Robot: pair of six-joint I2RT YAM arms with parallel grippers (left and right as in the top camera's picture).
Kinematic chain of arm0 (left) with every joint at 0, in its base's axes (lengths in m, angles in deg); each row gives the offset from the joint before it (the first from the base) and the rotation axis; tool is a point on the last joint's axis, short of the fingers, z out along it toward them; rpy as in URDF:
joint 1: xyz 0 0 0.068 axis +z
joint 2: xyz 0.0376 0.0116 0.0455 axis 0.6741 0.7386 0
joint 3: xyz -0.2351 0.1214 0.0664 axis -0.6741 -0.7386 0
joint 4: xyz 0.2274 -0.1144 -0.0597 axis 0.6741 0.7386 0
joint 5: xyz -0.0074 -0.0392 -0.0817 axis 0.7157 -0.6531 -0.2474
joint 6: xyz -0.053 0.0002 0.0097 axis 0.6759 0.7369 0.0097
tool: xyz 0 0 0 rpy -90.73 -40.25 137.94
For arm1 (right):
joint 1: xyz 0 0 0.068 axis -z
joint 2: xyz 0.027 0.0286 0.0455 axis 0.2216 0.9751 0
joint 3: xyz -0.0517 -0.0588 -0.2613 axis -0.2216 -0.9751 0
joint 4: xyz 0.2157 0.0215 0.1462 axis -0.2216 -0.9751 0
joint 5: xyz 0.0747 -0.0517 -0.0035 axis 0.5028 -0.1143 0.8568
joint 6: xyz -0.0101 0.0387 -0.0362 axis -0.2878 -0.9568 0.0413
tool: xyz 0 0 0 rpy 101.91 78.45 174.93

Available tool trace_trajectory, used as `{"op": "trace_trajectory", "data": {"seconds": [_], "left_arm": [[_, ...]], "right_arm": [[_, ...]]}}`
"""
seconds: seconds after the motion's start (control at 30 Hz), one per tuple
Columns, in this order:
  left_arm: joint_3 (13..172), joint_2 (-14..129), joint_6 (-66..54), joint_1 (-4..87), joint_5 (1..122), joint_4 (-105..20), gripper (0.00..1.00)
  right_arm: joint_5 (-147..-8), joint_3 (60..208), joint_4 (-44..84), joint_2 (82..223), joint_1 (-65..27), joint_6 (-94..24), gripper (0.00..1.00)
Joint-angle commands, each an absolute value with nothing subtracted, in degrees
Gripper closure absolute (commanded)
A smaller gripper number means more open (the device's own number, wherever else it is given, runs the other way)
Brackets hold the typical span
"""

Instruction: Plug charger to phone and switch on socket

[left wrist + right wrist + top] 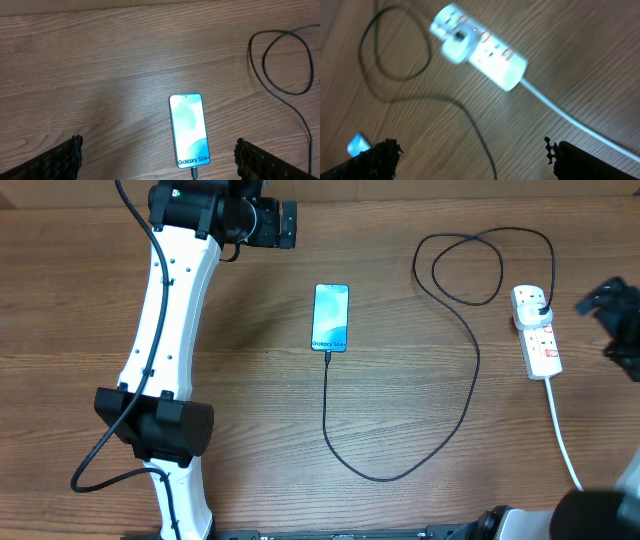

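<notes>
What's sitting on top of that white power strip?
A plug sits in the power strip's far end, with a thin black cable running off to the phone. Red-marked switches show beside it. The socket holes under the plug are covered.

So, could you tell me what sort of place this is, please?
Likely a robotics lab workbench: a wood-grain table, a white robot arm over it, and just a phone, charger and socket.

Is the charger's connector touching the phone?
Touching. The left wrist view shows the charger's connector tip seated against the phone edge below the Galaxy lettering, no gap; overhead agrees.
</notes>
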State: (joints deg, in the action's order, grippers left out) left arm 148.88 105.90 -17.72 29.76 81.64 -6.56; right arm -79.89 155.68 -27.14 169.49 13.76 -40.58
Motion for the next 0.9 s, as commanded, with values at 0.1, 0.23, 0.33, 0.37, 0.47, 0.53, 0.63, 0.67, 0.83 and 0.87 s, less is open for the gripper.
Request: {"op": "trace_trajectory", "data": {"seconds": [0.1, 0.23, 0.33, 0.37, 0.47, 0.53, 0.63, 0.67, 0.83, 0.87], "left_arm": [[148.68, 106.08, -17.57, 30.13, 82.4, -6.59, 0.0], [148.68, 106.08, -17.57, 30.13, 82.4, -6.59, 0.0], [148.68, 106.08, -17.57, 30.13, 82.4, -6.59, 0.0], [148.68, 106.08, -17.59, 30.13, 82.4, -6.59, 0.0], [148.68, 106.08, -17.57, 30.13, 82.4, -6.59, 0.0], [148.68, 106.08, -17.57, 30.13, 82.4, -6.59, 0.0], [148.68, 106.08, -17.57, 30.13, 82.4, -6.59, 0.0], [148.68, 106.08, -17.57, 30.13, 82.4, -6.59, 0.0], [148.68, 106.08, -17.59, 30.13, 82.4, -6.59, 0.0], [148.68, 106.08, -17.57, 30.13, 82.4, -6.59, 0.0]], "right_arm": [[-83.47, 142.24, -22.94, 150.74, -0.95, -40.69, 0.0], [-84.91, 131.69, -17.72, 140.25, -8.01, -40.67, 0.0], [-84.85, 125.11, -15.79, 133.3, -11.61, -40.69, 0.0], [-84.67, 123.95, -16.21, 131.94, -12.14, -40.69, 0.0], [-81.42, 122.44, -21.24, 129.98, -12.46, -40.71, 0.0], [-79.8, 122.44, -24.08, 130.06, -12.46, -40.69, 0.0], [-79.73, 122.44, -26.35, 130.37, -12.46, -40.69, 0.0], [-79.73, 122.44, -26.24, 130.48, -12.46, -40.69, 0.0], [-79.73, 122.44, -26.29, 130.52, -12.46, -40.69, 0.0], [-79.73, 122.44, -26.29, 130.52, -12.46, -40.69, 0.0]]}}
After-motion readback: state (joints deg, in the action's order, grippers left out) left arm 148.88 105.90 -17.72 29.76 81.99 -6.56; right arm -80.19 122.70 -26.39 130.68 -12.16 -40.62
